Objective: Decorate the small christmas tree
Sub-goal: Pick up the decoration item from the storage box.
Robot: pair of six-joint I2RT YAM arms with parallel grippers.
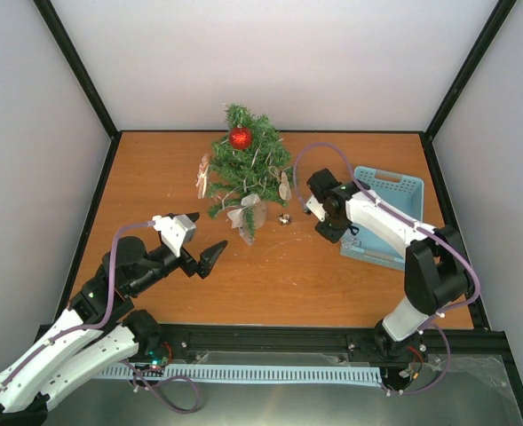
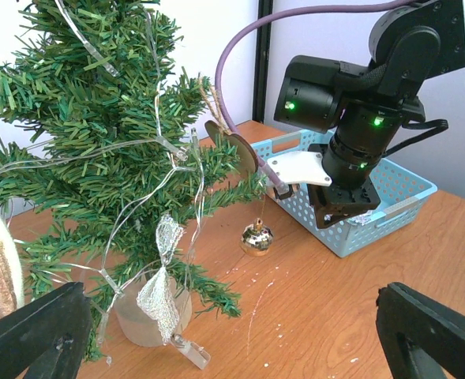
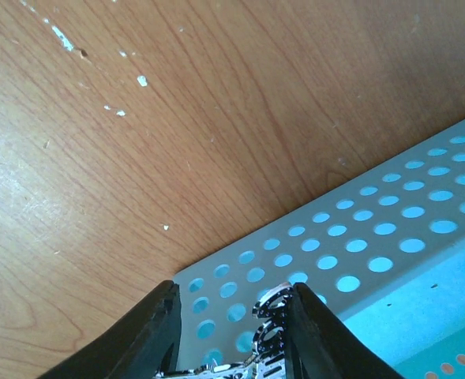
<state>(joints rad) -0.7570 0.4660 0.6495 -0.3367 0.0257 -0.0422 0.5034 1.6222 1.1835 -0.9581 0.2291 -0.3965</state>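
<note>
The small christmas tree (image 1: 248, 169) stands at the back middle of the table, filling the left of the left wrist view (image 2: 98, 118). It carries a red ball (image 1: 240, 138), a silver mesh bow (image 2: 161, 276) and a light string. My left gripper (image 1: 203, 240) hovers in front of the tree, wide open and empty (image 2: 232, 339). My right gripper (image 1: 325, 226) points down at the near-left corner of the blue basket (image 1: 394, 191). In the right wrist view its jaws (image 3: 232, 316) have closed in round a silver glitter ornament (image 3: 273, 332), which touches the right finger.
A small gold ball (image 2: 256, 238) lies on the table between the tree and the basket (image 2: 410, 185). A wooden figure (image 1: 202, 176) hangs on the tree's left side. Glitter specks dot the wood. Black frame posts and white walls surround the table.
</note>
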